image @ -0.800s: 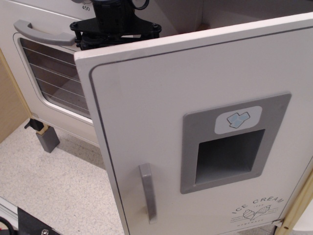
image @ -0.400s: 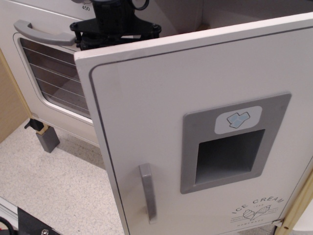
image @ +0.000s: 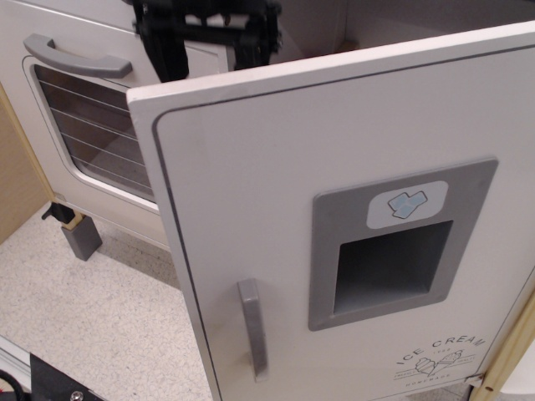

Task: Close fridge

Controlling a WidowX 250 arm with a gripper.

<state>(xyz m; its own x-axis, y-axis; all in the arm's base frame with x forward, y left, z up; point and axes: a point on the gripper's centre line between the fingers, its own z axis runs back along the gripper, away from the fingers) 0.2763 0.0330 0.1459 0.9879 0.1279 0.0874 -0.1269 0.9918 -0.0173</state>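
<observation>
The white fridge door (image: 276,167) stands open, swung out toward the camera and filling most of the view. It has a vertical grey bar handle (image: 253,328), a grey dispenser panel (image: 393,251) with a blue ice-cube sticker, and "ICE CREAM" print at the lower right. My black gripper (image: 209,57) is at the top of the view, just behind and above the door's top left edge. Its two fingers (image: 165,52) hang down spread apart with nothing between them. Their tips are hidden behind the door edge.
The white oven door (image: 92,134), with a window and a horizontal grey handle (image: 75,57), is shut at the left behind the fridge door. A small grey block (image: 81,238) stands on the speckled floor (image: 100,317). A wooden panel edges the far left.
The gripper has risen and now shows two separated fingers above the door's top edge. The fridge door has not moved.
</observation>
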